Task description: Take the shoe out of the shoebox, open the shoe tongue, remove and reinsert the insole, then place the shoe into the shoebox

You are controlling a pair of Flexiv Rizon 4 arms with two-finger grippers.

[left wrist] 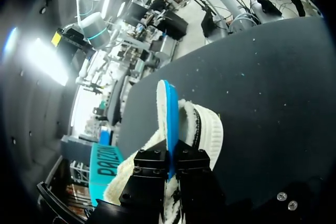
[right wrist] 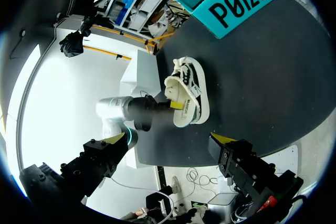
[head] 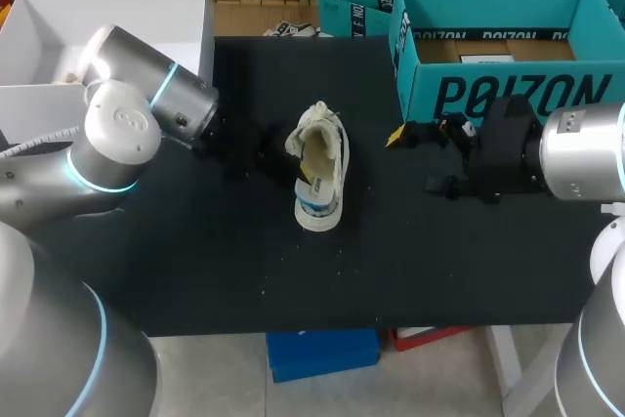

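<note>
– While the left gripper [left wrist: 169,157] has its fingers pinched shut on the blue edge of the insole [left wrist: 167,111], which step would you say this is?
– The insole step, as I judge it. The insole stands edge-up out of the mouth of the shoe [head: 320,168], part in and part out. I cannot tell whether it is meant to come out or go back in.
– And where is the shoe?
– Out of the shoebox [head: 508,97], lying on the black table [head: 244,271] about midway between the two arms, apart from the box. As far as I can see, nothing holds it down.
– That is my worry. What about the other arm?
– The right gripper [right wrist: 168,141] hangs off to the side of the shoe, fingers spread wide, nothing between them.
– So how would you do it well?
– Move the insole along the length of the shoe, not across it, so the sidewalls guide it rather than catch it. Go slowly, because the shoe looks light and likely to lift or skid with the pull. If it does, the free right gripper could steady the heel or toe. The grip is only on a thin edge, so a twist might let the insole slip or buckle, and a straight wrist seems wise.
</note>
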